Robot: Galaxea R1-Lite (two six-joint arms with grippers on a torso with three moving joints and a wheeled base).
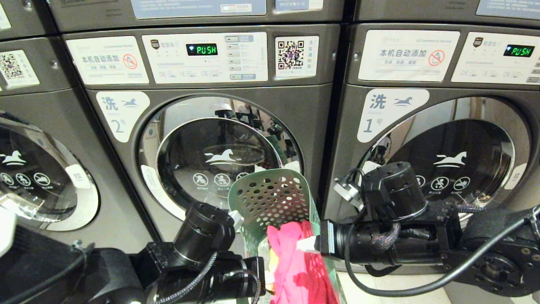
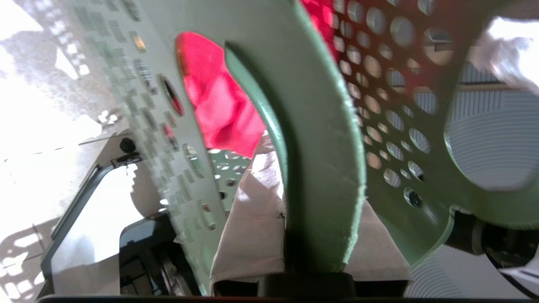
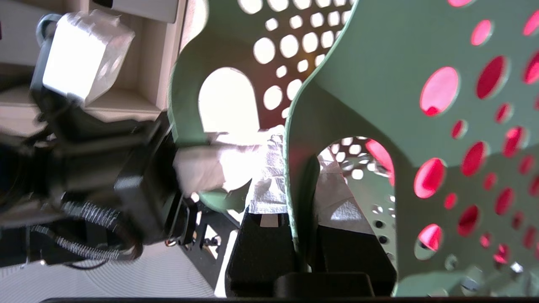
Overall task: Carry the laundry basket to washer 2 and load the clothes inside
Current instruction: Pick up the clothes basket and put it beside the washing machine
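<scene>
Laundry basket (image 1: pixel 270 198) held aloft between both arms, directly before the closed door of washer 2 (image 1: pixel 219 158), far wall near the glass. Left gripper (image 2: pixel 313 235) clamped on the near-left rim, padded fingers (image 2: pixel 248 219) pressed to either side of the green wall. Right gripper (image 3: pixel 301 210) likewise clamped on the opposite rim beside a handle cut-out, white-wrapped fingertips (image 3: pixel 267 185) pinching the plastic. Clothes (image 1: pixel 295 261) inside the basket: pink-red garment uppermost, a trace of yellow-orange beneath; no grey denim discernible. Carrying stage judged essentially finished, with the numeral 2 label at upper left of the door and washer 1 (image 1: pixel 443 156) to the right. Remaining, by this evidence: basket set down, door opened, garments transferred into the drum. None loaded yet.
</scene>
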